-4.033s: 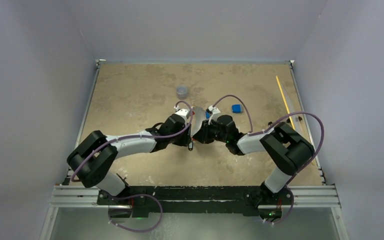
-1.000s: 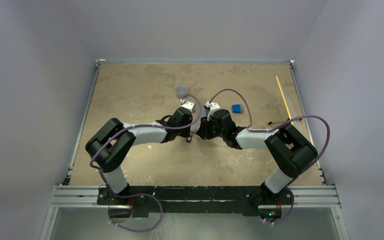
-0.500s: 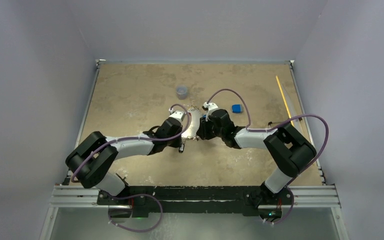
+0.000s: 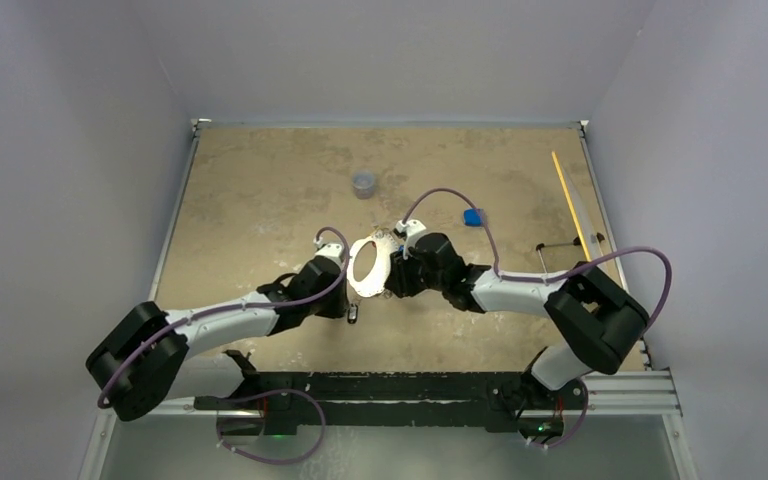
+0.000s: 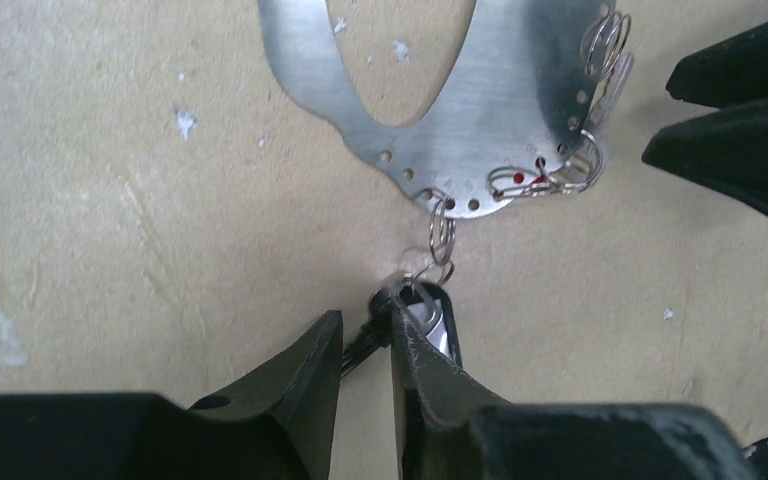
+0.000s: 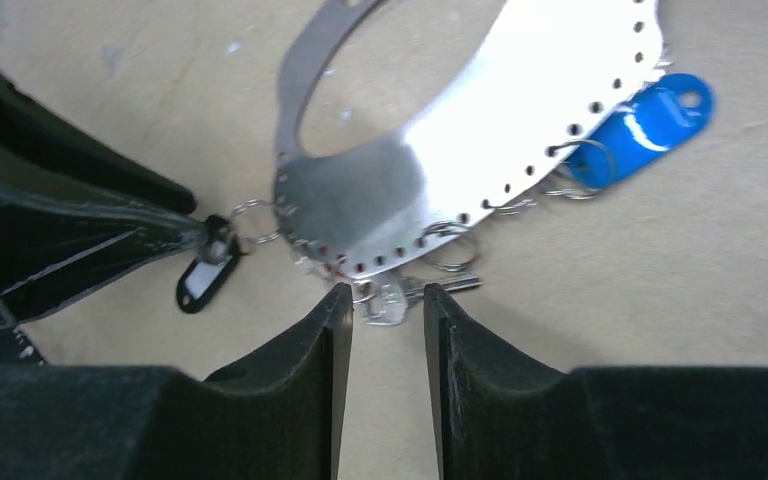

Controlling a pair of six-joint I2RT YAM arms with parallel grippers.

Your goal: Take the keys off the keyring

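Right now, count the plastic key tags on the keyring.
2: a blue tag at the keyring's right edge in the right wrist view, and a black tag at its left. More may be hidden.

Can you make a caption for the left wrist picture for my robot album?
Left gripper, jaws nearly shut, at a black tag hooked by a small ring to the big silver keyring.

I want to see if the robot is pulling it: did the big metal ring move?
Yes. The ring slid toward the near edge of the table and a bit left, farther from the grey cup, which stayed put.
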